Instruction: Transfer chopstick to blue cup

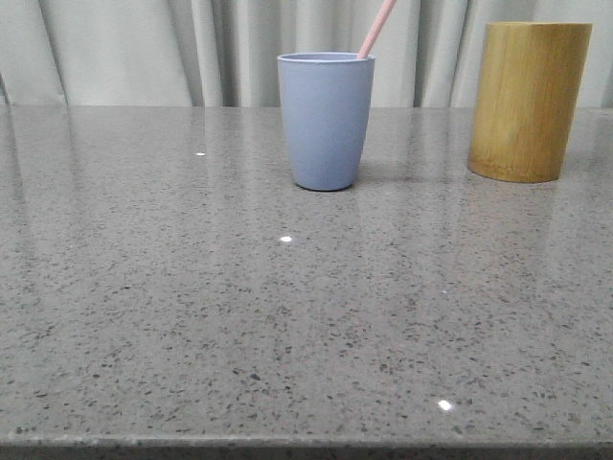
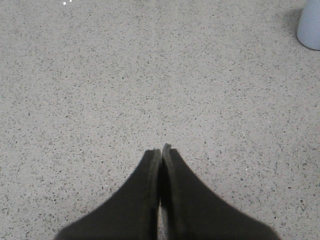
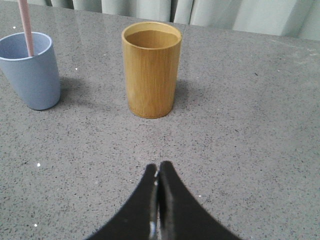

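The blue cup (image 1: 326,120) stands upright on the speckled grey table, mid-back. A pale pink chopstick (image 1: 376,29) leans out of it toward the right. Both also show in the right wrist view: the cup (image 3: 32,72) and the chopstick (image 3: 25,27) inside it. A corner of the cup shows in the left wrist view (image 2: 311,25). My left gripper (image 2: 161,150) is shut and empty above bare table. My right gripper (image 3: 158,167) is shut and empty, short of the bamboo holder. Neither gripper shows in the front view.
A yellow-brown bamboo holder (image 1: 529,101) stands at the back right; in the right wrist view (image 3: 151,70) its inside looks empty. Grey curtains (image 1: 144,48) hang behind the table. The table's front edge (image 1: 306,446) runs along the bottom.
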### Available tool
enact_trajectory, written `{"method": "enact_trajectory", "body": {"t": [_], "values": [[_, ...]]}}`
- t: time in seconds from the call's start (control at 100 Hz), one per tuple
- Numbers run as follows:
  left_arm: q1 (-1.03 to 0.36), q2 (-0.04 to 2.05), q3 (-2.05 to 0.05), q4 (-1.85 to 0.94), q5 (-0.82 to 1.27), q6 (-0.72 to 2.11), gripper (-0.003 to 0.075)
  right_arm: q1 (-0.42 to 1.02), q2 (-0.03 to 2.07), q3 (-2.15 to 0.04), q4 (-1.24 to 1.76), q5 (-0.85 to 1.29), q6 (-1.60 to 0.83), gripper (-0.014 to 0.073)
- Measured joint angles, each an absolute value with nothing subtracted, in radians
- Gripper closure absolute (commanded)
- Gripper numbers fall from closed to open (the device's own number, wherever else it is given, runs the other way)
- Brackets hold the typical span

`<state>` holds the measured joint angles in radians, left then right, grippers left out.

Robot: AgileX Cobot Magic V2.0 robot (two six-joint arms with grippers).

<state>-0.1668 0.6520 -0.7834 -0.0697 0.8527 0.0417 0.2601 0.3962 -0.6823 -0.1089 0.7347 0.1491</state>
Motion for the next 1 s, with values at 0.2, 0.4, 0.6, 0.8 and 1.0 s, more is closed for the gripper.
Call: {"method": "enact_trajectory", "body": {"t": [0.2, 0.4, 0.6, 0.8, 1.0], "values": [[-0.167, 0.652, -0.783, -0.070, 0.853, 0.042, 0.0739, 0.260, 0.396, -0.682, -0.109, 0.735, 0.151, 0.0660], [-0.167, 0.652, -0.783, -0.070, 0.851, 0.042, 0.0739, 0.260, 0.396, -0.682, -0.109, 0.735, 0.151, 0.0660], [-0.167, 0.652, -0.783, -0.070, 0.851, 0.042, 0.0739, 0.260, 0.396, -0.682, -0.109, 0.735, 0.151, 0.0660], [-0.167, 0.629, -0.782, -0.062, 0.839, 0.042, 0.0739, 0.260, 0.396, -0.682, -0.109, 0.737, 0.151, 0.0660], [-0.145, 0.456, -0.693, -0.044, 0.653, 0.042, 0.0739, 0.260, 0.396, -0.682, -0.111, 0.737, 0.151, 0.0660]]}}
